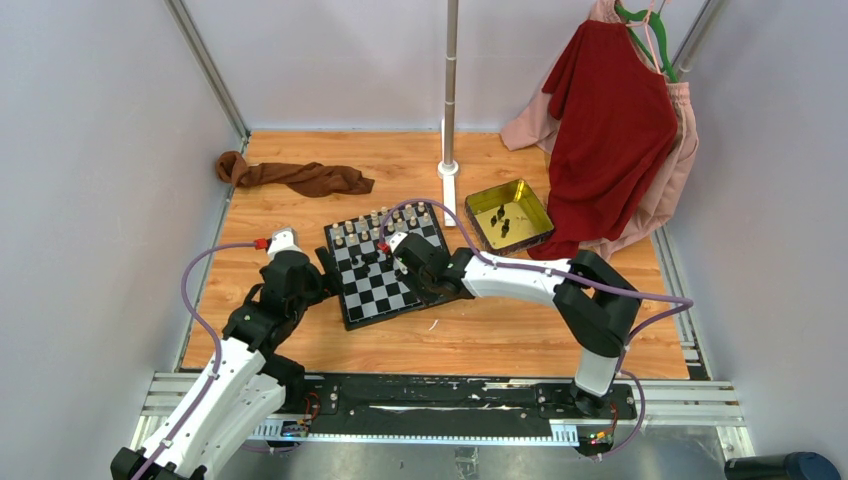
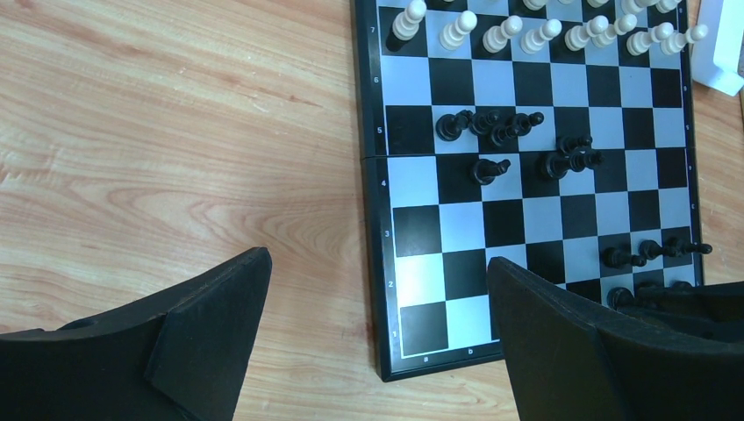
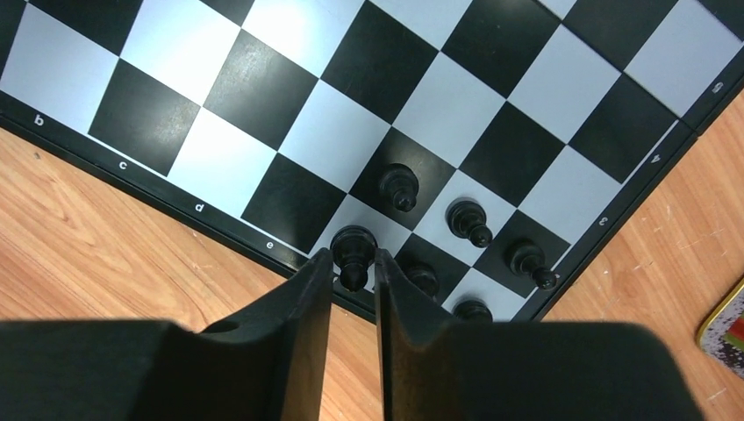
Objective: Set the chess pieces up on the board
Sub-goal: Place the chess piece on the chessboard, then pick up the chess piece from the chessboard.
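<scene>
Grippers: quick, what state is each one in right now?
Left gripper: open wide, holding nothing.
Right gripper: nearly closed, fingertips either side of a black chess piece standing on the board; whether it grips cannot be told.

One checkered board (image 1: 385,295), one yellow tin (image 1: 527,205), one brown cloth (image 1: 300,177), two hanging garments (image 1: 610,130). Eight white pawns (image 2: 504,35) fill one row; six black pieces (image 3: 468,219) crowd a corner.

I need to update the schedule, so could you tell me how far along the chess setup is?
Done: the white pieces stand in two rows at the far side of the board. In hand: the right gripper flanks a black piece on the near edge row; a grip is unclear. Remaining: black pieces clustered mid-board and a few in the tin.
</scene>
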Robot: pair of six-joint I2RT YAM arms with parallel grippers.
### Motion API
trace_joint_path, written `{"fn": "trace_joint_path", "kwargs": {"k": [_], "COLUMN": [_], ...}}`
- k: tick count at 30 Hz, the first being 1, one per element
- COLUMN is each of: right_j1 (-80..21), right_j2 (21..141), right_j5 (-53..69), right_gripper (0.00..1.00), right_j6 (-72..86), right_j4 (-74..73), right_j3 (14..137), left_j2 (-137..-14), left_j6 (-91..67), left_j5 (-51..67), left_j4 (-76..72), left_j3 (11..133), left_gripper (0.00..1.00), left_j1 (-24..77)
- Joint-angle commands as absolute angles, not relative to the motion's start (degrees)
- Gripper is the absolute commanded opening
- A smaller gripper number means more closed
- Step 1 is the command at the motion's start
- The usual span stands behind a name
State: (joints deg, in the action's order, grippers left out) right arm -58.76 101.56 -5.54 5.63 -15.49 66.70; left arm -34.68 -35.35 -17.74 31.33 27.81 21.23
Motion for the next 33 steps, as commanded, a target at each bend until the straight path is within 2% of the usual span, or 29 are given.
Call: {"fn": "trace_joint_path", "kwargs": {"k": [1, 14, 33], "right_j1": [-58.2, -58.2, -58.3], "right_j2": [102.5, 100.2, 94.2], "right_j5": [-5.7, -6.1, -7.1], "right_gripper": [0.30, 0.34, 0.35], "right_j6": [6.2, 5.1, 2.3], "right_j4": [-17.3, -18.7, -22.1], "right_j3": [67.1, 67.9, 72.5], "left_j2": [-34.6, -34.3, -34.0], "left_j6": [-35.0, -35.1, -35.5], "left_j5": [-17.6, -18.0, -19.2], "left_j4": [30.4, 30.7, 31.4], "left_j3": [27.2, 27.2, 27.5], "left_gripper": [1.00, 1.00, 1.00], "left_j1": [21.8, 21.8, 21.8]}}
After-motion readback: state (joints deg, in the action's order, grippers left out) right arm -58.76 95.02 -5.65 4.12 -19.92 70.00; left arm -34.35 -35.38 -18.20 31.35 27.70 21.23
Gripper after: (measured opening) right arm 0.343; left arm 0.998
